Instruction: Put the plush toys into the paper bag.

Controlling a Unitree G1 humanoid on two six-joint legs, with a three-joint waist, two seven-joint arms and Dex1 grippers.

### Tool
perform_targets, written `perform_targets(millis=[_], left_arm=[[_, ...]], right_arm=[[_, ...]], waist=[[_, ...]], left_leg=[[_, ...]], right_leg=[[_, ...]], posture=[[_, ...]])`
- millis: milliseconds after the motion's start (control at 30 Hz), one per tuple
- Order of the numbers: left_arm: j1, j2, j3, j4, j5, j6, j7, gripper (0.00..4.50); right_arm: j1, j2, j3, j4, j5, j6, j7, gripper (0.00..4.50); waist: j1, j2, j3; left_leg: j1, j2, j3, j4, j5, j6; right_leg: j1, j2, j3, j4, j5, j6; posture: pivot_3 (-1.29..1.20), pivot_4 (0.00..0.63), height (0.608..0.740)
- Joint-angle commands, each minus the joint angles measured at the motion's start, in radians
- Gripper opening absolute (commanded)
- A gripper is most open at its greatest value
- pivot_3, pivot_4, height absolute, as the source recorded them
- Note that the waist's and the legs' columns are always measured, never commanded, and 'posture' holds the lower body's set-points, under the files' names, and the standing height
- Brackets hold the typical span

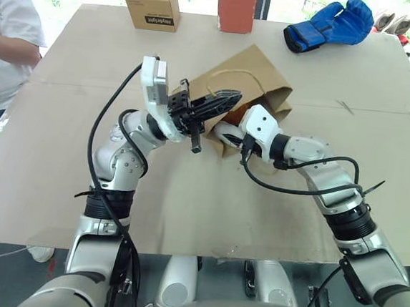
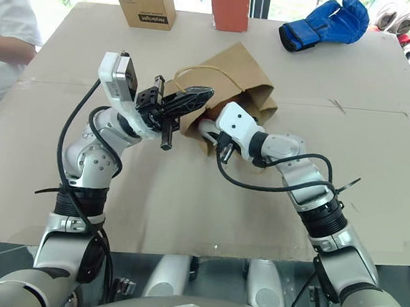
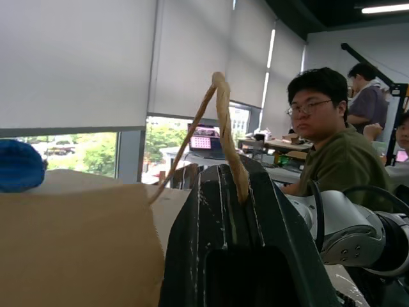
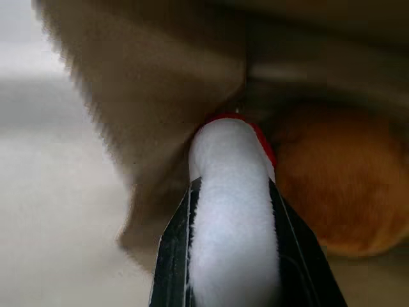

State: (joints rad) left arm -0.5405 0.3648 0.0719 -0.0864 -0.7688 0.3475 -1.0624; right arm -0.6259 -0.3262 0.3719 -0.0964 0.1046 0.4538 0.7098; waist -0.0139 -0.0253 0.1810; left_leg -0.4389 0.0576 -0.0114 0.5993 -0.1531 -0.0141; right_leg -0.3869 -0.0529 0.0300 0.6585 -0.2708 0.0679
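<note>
Pinching the paper bag's (image 1: 258,75) handle (image 3: 220,121), your left gripper (image 1: 220,103) lifts its mouth; your right gripper (image 4: 233,211) squeezes the white toy (image 4: 233,192) there, beside the orange toy (image 4: 332,185) inside.

Both arms converged ahead, left end effector (image 1: 220,101) clamped shut, right end effector (image 4: 233,192) pinched closed, wrists clearly apart.
</note>
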Motion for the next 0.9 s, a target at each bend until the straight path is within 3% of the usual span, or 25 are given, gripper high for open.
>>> perform_targets(millis=[33, 267, 433, 633, 900], left_arm=[[0.026, -0.001, 0.041, -0.118, -0.037, 0.016, 0.07, 0.0], [0.053, 0.048, 0.073, -0.094, -0.04, 0.03, 0.059, 0.0], [0.012, 0.055, 0.068, -0.047, -0.031, 0.03, 0.037, 0.0], [-0.015, 0.05, 0.061, -0.014, -0.031, 0.037, 0.016, 0.0], [-0.025, 0.028, 0.052, -0.023, -0.039, 0.055, 0.024, 0.0]], right_arm=[[0.043, -0.035, -0.086, -0.146, 0.089, 0.07, 0.04, 0.02], [0.169, -0.118, -0.15, -0.361, 0.23, 0.265, 0.072, 0.02], [0.222, -0.144, -0.254, -0.462, 0.316, 0.382, 0.016, 0.02], [0.231, -0.086, -0.369, -0.528, 0.351, 0.489, -0.162, 0.02], [0.164, -0.007, -0.296, -0.464, 0.273, 0.505, -0.323, 0.02]], waist=[[0.003, 0.0, 0.0], [0.0, 0.0, 0.0], [0.001, 0.0, 0.0], [0.0, 0.0, 0.0], [-0.002, 0.0, 0.0]], left_leg=[[0.0, 0.0, 0.0, 0.0, 0.0, 0.0], [0.001, 0.0, 0.0, 0.001, 0.0, 0.0], [0.001, 0.0, 0.0, 0.001, 0.0, 0.0], [0.0, 0.0, 0.0, 0.001, 0.0, 0.0], [0.001, 0.0, 0.0, 0.001, 0.0, 0.0]], right_leg=[[0.001, 0.0, 0.0, 0.0, 0.0, 0.0], [0.001, 0.0, 0.0, 0.0, 0.0, 0.0], [0.001, 0.0, 0.0, 0.0, 0.0, 0.0], [0.001, 0.0, 0.0, 0.0, 0.0, 0.0], [0.001, 0.0, 0.0, 0.0, 0.0, 0.0]], posture=[[0.0, 0.15, 0.74], [0.0, 0.15, 0.74], [0.0, 0.15, 0.74], [0.0, 0.15, 0.74], [0.0, 0.15, 0.74]])
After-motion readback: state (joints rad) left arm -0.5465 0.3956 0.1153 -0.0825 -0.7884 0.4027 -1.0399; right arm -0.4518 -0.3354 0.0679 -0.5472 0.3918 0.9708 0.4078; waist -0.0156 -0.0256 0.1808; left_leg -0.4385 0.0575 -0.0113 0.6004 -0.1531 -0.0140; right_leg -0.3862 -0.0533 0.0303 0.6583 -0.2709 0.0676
